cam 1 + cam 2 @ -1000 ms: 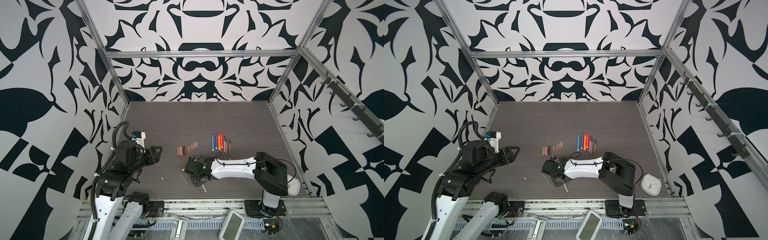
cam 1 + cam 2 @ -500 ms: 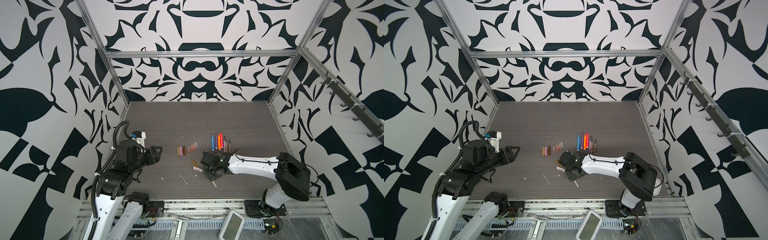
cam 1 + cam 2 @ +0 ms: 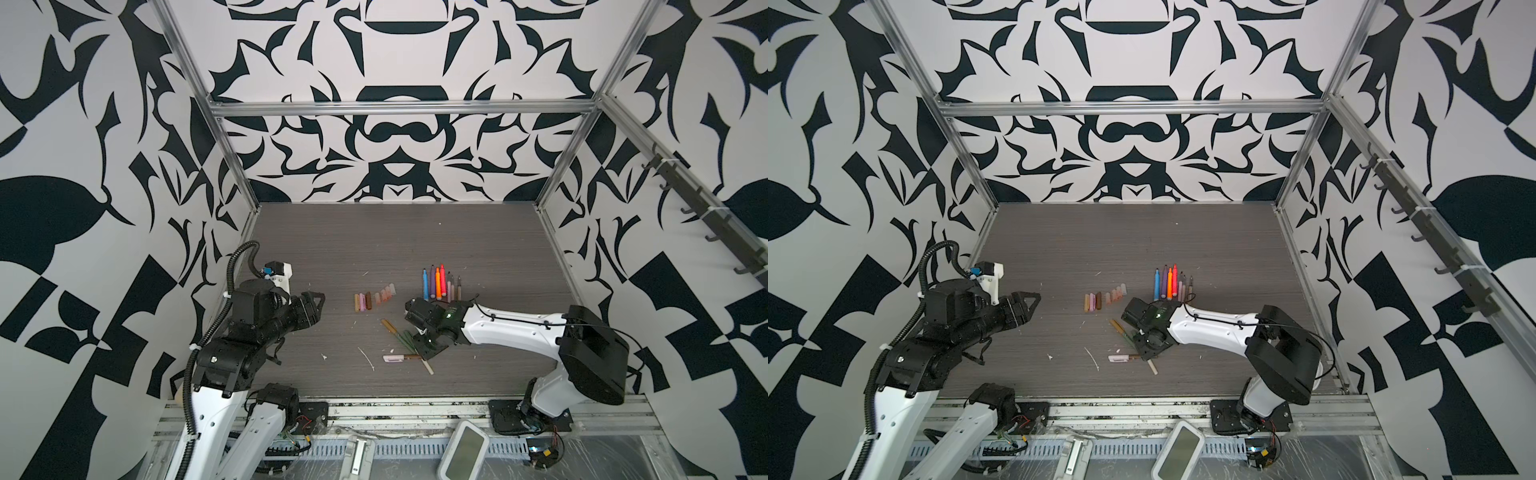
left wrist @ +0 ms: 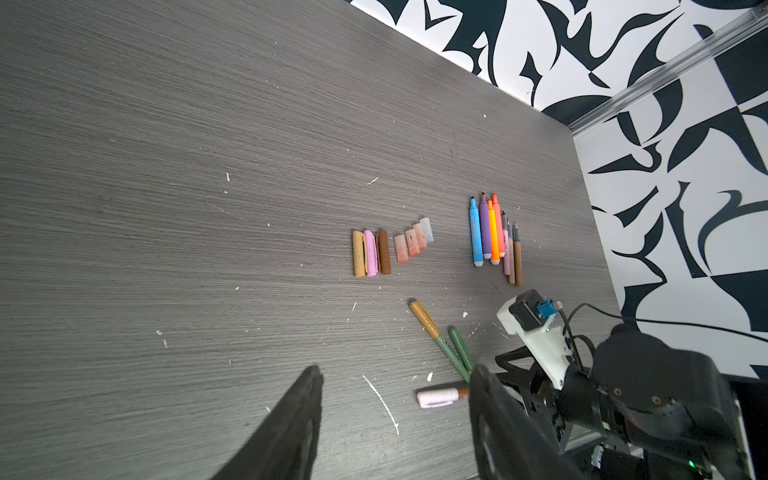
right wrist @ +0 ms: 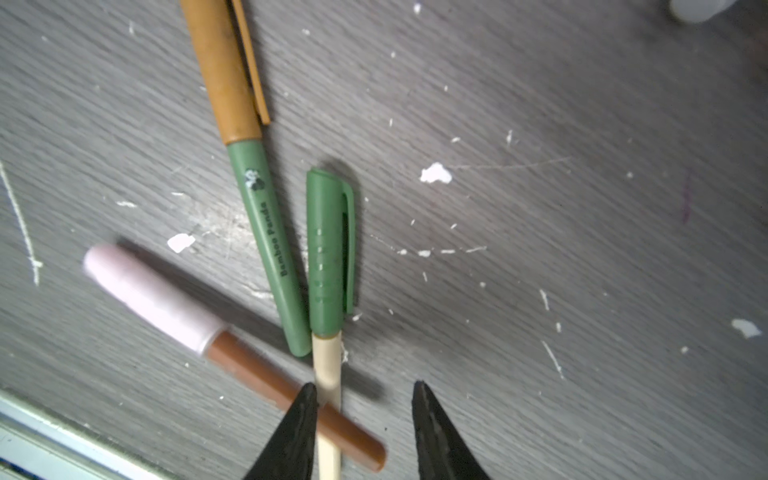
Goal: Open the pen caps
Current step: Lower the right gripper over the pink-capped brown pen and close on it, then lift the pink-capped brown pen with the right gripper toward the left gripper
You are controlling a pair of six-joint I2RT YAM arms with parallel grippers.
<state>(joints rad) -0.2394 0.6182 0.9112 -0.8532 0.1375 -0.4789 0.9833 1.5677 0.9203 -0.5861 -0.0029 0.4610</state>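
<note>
Right wrist view: three capped pens (image 5: 291,324) bunched on grey wood-grain table (image 5: 582,208): orange-brown plastic cap (image 5: 220,70) on green barrel (image 5: 266,232), green clipped cap (image 5: 328,249) on cream barrel (image 5: 326,365), pale pink cap (image 5: 153,295) on brown barrel (image 5: 257,374). Right gripper (image 5: 363,386) unclenched, empty, cream barrel beside one fingertip (image 5: 305,411). Seen in a top view: seven loose stubby caps (image 3: 368,300) rowed, seven uncapped markers (image 3: 437,284) alongside. Left gripper (image 4: 395,370) released, empty, well apart.

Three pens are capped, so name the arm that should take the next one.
Right. The right gripper hangs open just above the capped pens; the left gripper, also open, sits well off to the side.
</note>
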